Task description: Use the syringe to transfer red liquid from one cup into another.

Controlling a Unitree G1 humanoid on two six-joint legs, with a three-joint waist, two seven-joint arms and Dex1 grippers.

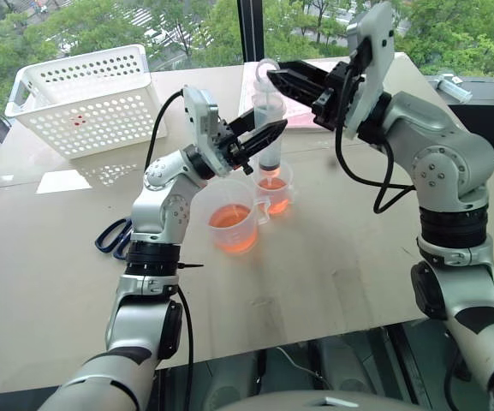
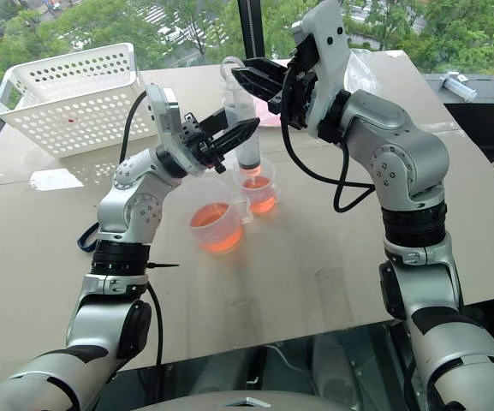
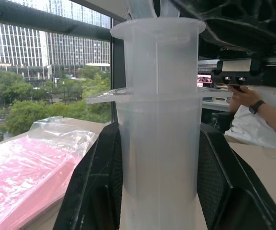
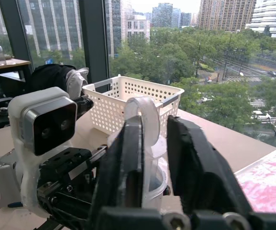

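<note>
Larger cup nearest, part-filled red. Left gripper clamps syringe barrel over smaller cup; right gripper pinches plunger ring. Press slowly, keep barrel upright.

Clear syringe upright, tip in smaller cup of red liquid.

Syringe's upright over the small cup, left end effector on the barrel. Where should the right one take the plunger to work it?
Take the ring at the plunger's top, coming level from the side on the robot's right. The syringe stands upright with its tip in the smaller cup, the left end effector clamps mid-barrel, leaving the ring exposed. The right end effector is already there.
</note>
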